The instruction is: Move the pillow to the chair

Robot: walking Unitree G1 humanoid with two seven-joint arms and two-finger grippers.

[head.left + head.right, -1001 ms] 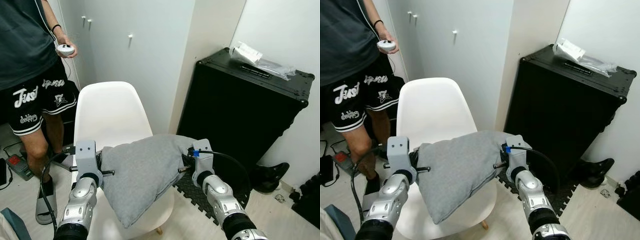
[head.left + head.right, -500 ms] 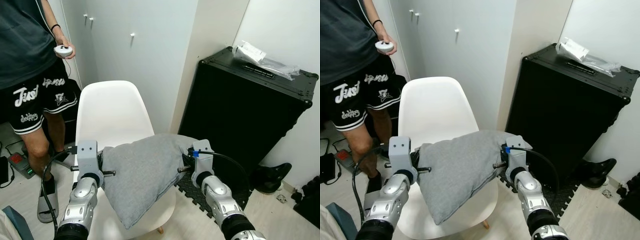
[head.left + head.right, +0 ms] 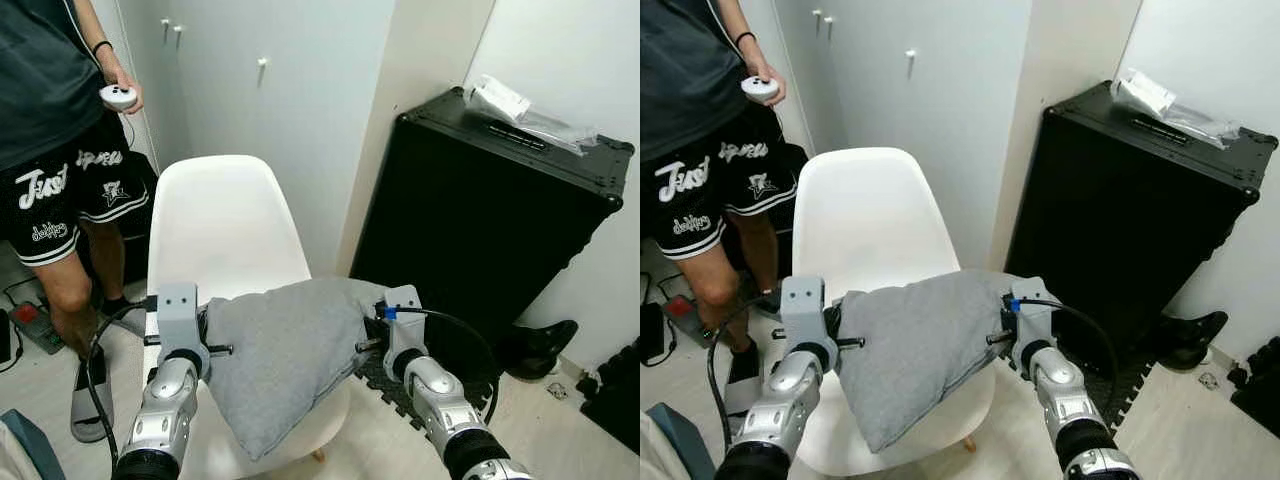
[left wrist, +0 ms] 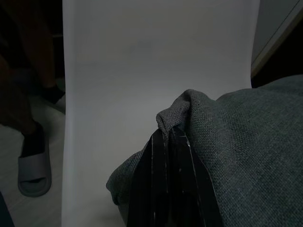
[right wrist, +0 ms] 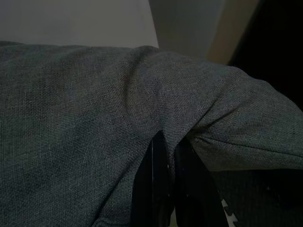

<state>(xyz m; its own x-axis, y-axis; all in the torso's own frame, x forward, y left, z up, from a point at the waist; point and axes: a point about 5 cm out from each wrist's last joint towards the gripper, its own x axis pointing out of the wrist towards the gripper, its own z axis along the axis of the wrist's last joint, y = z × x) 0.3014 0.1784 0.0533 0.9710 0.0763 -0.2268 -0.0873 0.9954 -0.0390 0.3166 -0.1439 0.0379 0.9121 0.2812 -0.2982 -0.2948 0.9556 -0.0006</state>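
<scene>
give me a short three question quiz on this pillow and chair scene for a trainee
1. True or false: both tools are shut on the pillow.
2. What lies on top of the black case? A) clear plastic bag B) shoes C) mug
3. The person beside the chair holds a white ____.

Key:
1. True: the left tool and the right tool each pinch a pillow edge.
2. A, the bag.
3. Controller.
</scene>
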